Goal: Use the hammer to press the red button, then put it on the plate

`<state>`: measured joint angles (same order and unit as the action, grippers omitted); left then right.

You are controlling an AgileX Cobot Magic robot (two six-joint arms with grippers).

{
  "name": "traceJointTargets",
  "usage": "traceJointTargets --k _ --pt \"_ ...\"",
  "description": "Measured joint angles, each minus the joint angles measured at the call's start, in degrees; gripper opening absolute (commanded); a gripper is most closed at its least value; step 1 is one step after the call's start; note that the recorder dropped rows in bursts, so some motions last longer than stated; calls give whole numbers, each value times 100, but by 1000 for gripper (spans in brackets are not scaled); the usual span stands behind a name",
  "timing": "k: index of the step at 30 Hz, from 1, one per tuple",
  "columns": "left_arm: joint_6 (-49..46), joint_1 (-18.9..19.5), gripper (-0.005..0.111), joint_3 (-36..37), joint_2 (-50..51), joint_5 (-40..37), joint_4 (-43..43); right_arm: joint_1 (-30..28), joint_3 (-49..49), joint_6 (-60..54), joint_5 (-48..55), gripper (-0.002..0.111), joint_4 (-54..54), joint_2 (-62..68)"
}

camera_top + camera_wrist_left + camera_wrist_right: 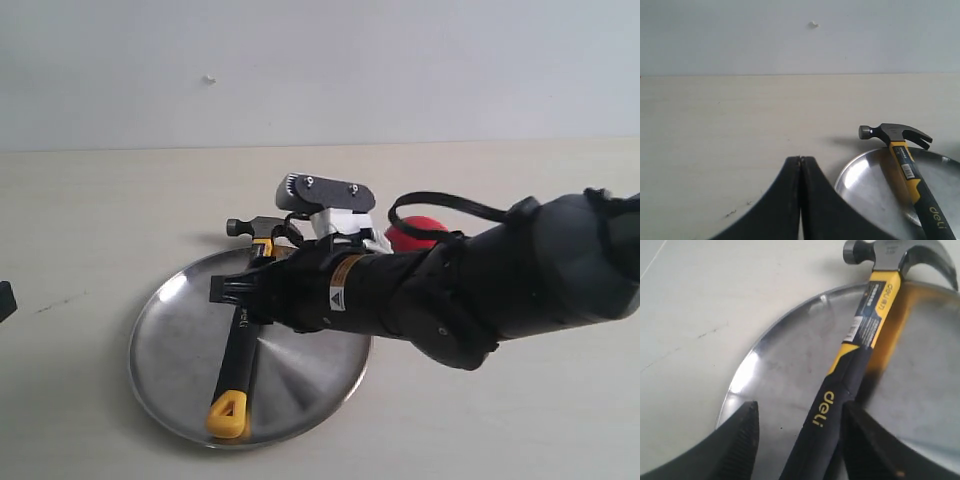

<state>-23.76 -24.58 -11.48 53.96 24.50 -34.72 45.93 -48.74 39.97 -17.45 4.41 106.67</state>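
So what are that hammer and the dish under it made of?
The plate looks like brushed metal, perhaps steel: silvery, with bright glints. The hammer has a dark, dull metallic head and a black and yellow handle, maybe rubber or plastic.

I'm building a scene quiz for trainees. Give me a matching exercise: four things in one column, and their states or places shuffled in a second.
Column one
1. hammer
2. button
3. left gripper
4. right gripper

Column two
A. shut, holding nothing
B. lying on the plate, head past the rim
C. open, above the hammer
D. partly hidden behind the right arm

Pairs: 1-B, 2-D, 3-A, 4-C
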Motion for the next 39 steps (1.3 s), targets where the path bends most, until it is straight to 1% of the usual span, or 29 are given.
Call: traceJointTargets --k 3,6,7,15,18,33,37,39 --pt "0 0 0 0 0 0 0 0 0 -634 302 25 -180 -375" --pt "0 0 0 0 0 0 0 0 0 -1098 624 3 -245 -748" --pt "0 0 0 0 0 0 0 0 0 -1236 728 0 -260 -876" --pt "0 0 0 0 0 0 0 0 0 -2135 1371 0 -282 -1697" --pt "0 0 0 0 0 0 0 0 77 -2388 1445 0 -282 -1962" --pt "0 0 0 0 0 0 0 0 1890 -2901 307 0 -294 -3765" --pt "0 0 0 0 0 0 0 0 2303 -2914 204 0 -303 -4335" --pt "0 0 0 0 0 0 0 0 2439 -2914 323 0 -303 -4580"
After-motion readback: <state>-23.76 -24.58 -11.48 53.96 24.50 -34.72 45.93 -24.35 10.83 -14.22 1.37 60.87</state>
